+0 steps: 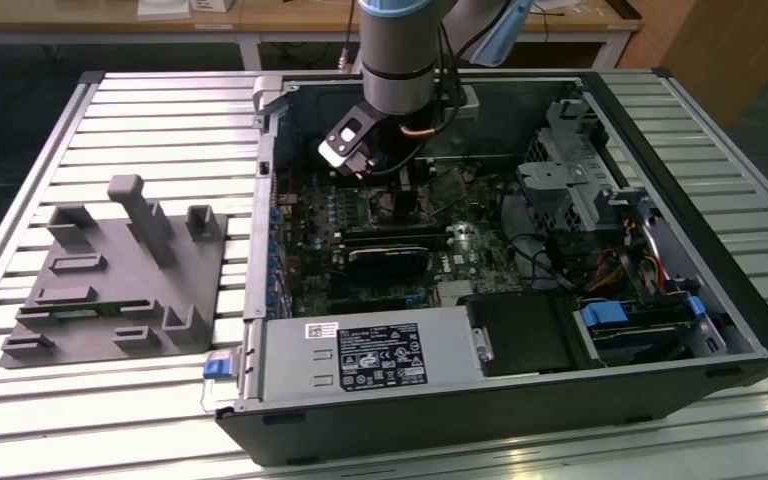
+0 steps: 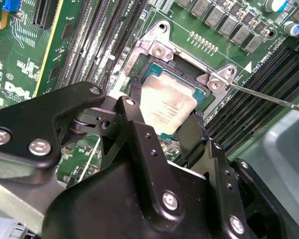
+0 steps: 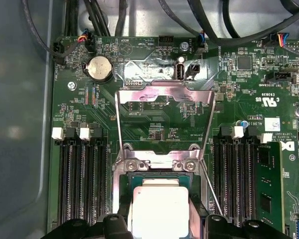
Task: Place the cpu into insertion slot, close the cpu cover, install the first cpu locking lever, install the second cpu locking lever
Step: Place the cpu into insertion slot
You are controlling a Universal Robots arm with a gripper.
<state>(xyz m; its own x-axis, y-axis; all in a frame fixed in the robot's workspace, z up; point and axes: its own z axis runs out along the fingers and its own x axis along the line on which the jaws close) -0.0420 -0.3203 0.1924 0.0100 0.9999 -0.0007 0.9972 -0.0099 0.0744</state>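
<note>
The cpu (image 2: 167, 102) (image 3: 158, 206), a small square chip with a silvery top, lies in the insertion slot (image 2: 158, 49) (image 3: 157, 163) on the green motherboard. My gripper (image 2: 164, 107) (image 3: 159, 226) straddles it, with black fingers (image 2: 133, 99) pressed close against two opposite edges. The cpu cover (image 3: 164, 92) stands raised on its hinge beyond the socket, and the board shows through its cut-out. A thin locking lever (image 2: 269, 97) (image 3: 212, 191) sticks out free beside the socket. In the exterior view the gripper (image 1: 391, 185) hangs inside the open computer case.
Long black memory slots (image 3: 82, 184) (image 3: 236, 184) flank the socket on both sides. The case walls (image 1: 267, 200), the grey power-supply box (image 1: 357, 355), a black card (image 1: 384, 262) and drive bays (image 1: 598, 200) crowd the board. A grey fixture (image 1: 117, 270) lies at the exterior view's left.
</note>
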